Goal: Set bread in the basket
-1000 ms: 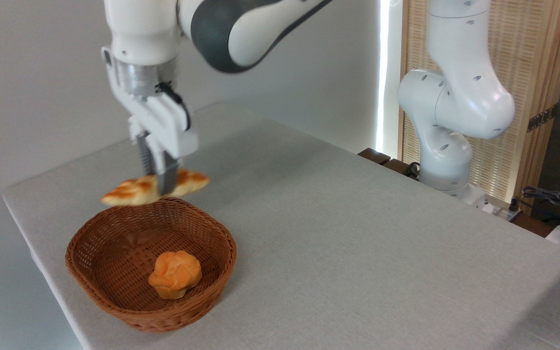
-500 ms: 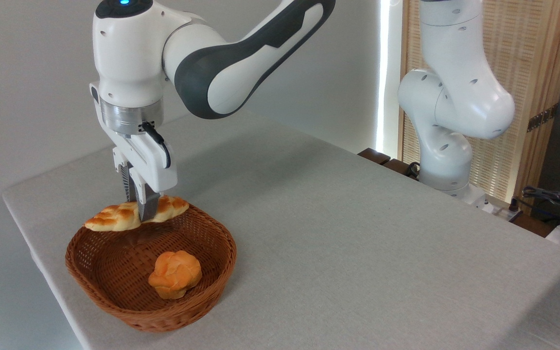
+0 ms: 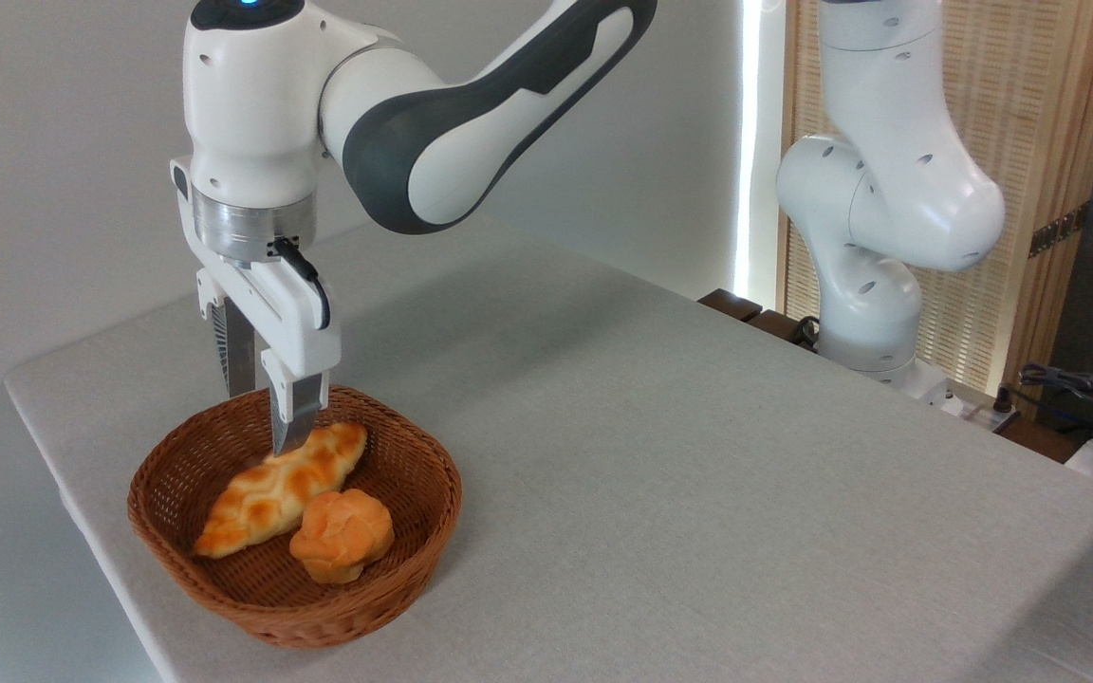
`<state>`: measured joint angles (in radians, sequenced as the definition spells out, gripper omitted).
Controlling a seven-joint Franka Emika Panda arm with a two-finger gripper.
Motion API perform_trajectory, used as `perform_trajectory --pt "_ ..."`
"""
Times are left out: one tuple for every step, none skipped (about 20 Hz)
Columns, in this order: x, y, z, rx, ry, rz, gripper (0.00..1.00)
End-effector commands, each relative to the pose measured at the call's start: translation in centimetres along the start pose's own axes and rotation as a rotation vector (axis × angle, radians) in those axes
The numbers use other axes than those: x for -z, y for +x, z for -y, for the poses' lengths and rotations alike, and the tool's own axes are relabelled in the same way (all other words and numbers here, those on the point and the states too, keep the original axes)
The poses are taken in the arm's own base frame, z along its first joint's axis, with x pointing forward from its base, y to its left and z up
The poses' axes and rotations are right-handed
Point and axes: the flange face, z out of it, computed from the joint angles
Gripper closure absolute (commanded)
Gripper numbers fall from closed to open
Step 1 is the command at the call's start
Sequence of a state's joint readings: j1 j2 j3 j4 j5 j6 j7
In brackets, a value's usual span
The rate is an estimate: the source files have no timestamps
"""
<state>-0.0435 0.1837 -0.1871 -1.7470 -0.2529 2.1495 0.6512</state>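
The bread (image 3: 281,489) was seen lying in the basket (image 3: 433,493) (bun (image 3: 342,534) at five o'clock), the gripper (image 3: 262,417) spread empty above, where a careless lift could snag it.

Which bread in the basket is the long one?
The braided loaf, lying slanted in the basket under the open tool. The bun beside it is small, round and orange.

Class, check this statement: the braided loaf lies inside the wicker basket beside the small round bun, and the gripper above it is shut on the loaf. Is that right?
Not quite. The gripper is open: the camera view shows its fingers spread apart above the bread, no longer clamping it. The rest holds: the loaf lies inside the basket beside the small round bun.
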Motion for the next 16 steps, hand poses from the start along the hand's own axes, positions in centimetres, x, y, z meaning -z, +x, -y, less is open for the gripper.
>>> perform_trajectory --pt "0.7 -0.4 0.6 -0.004 0.015 -0.020 0.00" --pt "1.0 -0.4 0.7 -0.020 0.028 -0.017 0.00" --pt "1.5 -0.4 0.9 -0.034 0.048 -0.007 0.00" --pt "2.2 -0.5 0.8 -0.041 0.062 0.004 0.00" --pt "3.5 -0.7 0.7 -0.042 0.072 0.005 0.00" --pt "4.8 -1.4 1.0 -0.032 0.070 0.018 0.00" --pt "6.5 -2.1 0.9 -0.027 0.066 0.031 0.00" --pt "7.9 -2.7 0.8 -0.020 0.062 0.048 0.00" --pt "9.5 -3.4 0.4 -0.016 0.062 0.063 0.00" --pt "10.9 -4.1 0.2 -0.015 0.066 0.086 0.00" --pt "12.4 -5.0 0.0 -0.013 0.078 0.113 0.00" --pt "13.4 -5.7 -0.3 -0.015 0.082 0.145 0.00" --pt "13.7 -6.1 -0.5 -0.021 0.083 0.186 0.00" --pt "13.8 -6.5 -0.6 -0.024 0.088 0.220 0.00" --pt "14.2 -6.6 -0.5 -0.029 0.096 0.250 0.00" --pt "14.6 -6.7 -0.6 -0.032 0.104 0.268 0.00"
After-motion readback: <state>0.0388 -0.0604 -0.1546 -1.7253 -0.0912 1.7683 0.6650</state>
